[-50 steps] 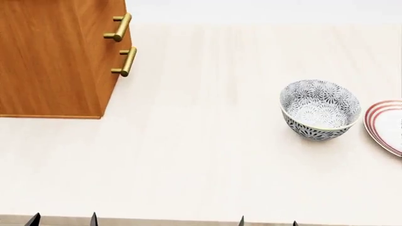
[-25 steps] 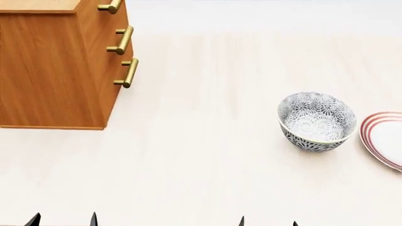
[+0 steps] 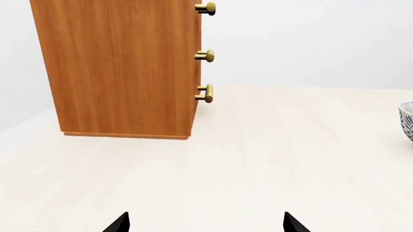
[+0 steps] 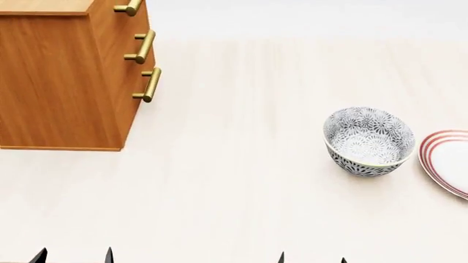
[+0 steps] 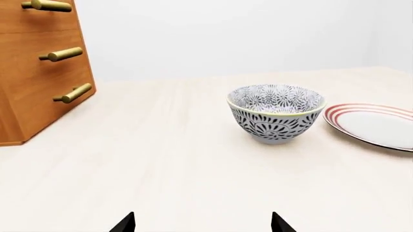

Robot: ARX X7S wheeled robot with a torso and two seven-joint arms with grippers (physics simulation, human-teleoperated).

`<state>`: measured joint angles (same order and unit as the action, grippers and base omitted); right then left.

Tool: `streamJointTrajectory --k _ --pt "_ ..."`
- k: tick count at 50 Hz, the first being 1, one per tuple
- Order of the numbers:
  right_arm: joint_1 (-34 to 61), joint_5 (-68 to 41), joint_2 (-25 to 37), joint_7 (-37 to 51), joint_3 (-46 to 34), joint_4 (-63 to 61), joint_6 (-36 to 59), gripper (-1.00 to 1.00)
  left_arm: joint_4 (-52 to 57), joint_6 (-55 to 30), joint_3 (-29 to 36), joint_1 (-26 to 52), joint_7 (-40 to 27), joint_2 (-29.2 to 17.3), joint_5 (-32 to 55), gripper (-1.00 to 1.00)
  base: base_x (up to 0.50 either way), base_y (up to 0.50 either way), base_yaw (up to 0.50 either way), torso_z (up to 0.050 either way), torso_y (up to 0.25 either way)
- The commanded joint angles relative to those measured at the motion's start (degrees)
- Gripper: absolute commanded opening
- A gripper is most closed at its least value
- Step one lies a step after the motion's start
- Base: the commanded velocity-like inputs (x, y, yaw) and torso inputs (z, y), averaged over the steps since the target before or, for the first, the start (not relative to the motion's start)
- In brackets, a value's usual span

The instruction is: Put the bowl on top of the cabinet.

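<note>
Sitting upright and untouched on the pale desk [image 4: 241, 181], the bowl [image 4: 367, 141] is out on the robot's right side, with the red-ringed plate [image 4: 447, 160] just beside it, and in the head view it is hard to say whether the two rims touch; the right wrist view suggests a narrow gap. The cabinet [image 4: 66, 76] stands well apart at the far left, its brass handles [image 4: 149, 84] turned toward the bowl's side of the desk and only a strip of its lighter top showing, so the bowl will have to be lifted high and carried across.

Both arms sit low and drawn back at the near edge of the desk, which leaves the workspace free. The right end effector [image 5: 203, 223] has its two dark fingertips spread wide and empty, and it looks straight at the bowl, so it is the natural arm for the pick. The left end effector [image 3: 205, 223] is likewise spread and holding nothing, facing the cabinet's side.

Nothing of the task appears done yet; the likely next need is a reach by the right arm to the bowl's rim, keeping clear of the plate
</note>
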<state>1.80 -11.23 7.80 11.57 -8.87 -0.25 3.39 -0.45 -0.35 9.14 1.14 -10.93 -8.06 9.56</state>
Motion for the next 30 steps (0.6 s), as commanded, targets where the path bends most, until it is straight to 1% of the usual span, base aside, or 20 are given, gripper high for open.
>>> streamJointTrajectory --k 1,4,6,8,12,13,15,18,23,30 --pt "-0.05 -0.22 0.35 0.84 -0.48 -0.24 0.08 1.00 0.02 -0.26 0.36 0.07 -0.58 -0.30 0.62 1.00 0.00 0.00 0.00 0.050 0.000" --pt "-0.09 -0.47 0.45 0.91 -0.57 -0.39 0.17 1.00 0.09 -0.82 0.46 0.19 -0.96 -0.36 0.66 1.00 0.00 0.00 0.00 0.050 0.000" --pt "-0.19 -0.58 0.55 1.01 -0.62 -0.61 0.20 1.00 0.51 -1.03 0.55 0.06 -0.82 -0.43 1.08 1.00 0.00 0.00 0.00 0.024 0.000" --pt "-0.41 -0.68 0.63 1.21 -0.65 -1.07 0.31 1.00 0.99 -0.93 0.67 -0.21 -1.07 -0.53 0.94 1.00 0.00 0.00 0.00 0.000 0.000" --pt "-3.22 0.42 1.10 2.73 -0.75 -5.55 -0.75 1.00 6.55 -0.19 1.47 -3.20 -1.63 -1.21 0.13 1.00 0.00 0.00 0.00 0.000 0.000" --pt "-4.55 1.38 1.24 3.56 -0.81 -7.35 -1.65 1.00 8.07 0.52 1.79 -4.16 -2.73 -1.32 -1.54 1.00 0.00 0.00 0.00 0.000 0.000" --pt "-6.22 1.97 1.57 4.02 -1.02 -9.62 -2.48 1.00 10.03 0.60 2.28 -5.27 -2.81 -1.59 -1.83 1.00 0.00 0.00 0.00 0.000 0.000" --pt "-9.46 2.63 2.24 4.55 -1.16 -13.87 -4.20 1.00 13.28 2.47 3.14 -7.49 -5.58 -1.72 -6.37 1.00 0.00 0.00 0.00 0.000 0.000" --pt "-13.34 3.69 2.96 5.29 -1.34 -18.21 -6.99 1.00 16.81 4.17 4.14 -10.03 -8.11 -1.94 -10.64 1.00 0.00 0.00 0.00 0.000 0.000" --pt "-16.26 4.38 3.59 5.75 -1.57 -20.84 -9.70 1.00 19.85 5.89 4.74 -12.45 -9.44 -2.47 -12.46 1.00 0.00 0.00 0.00 0.000 0.000"
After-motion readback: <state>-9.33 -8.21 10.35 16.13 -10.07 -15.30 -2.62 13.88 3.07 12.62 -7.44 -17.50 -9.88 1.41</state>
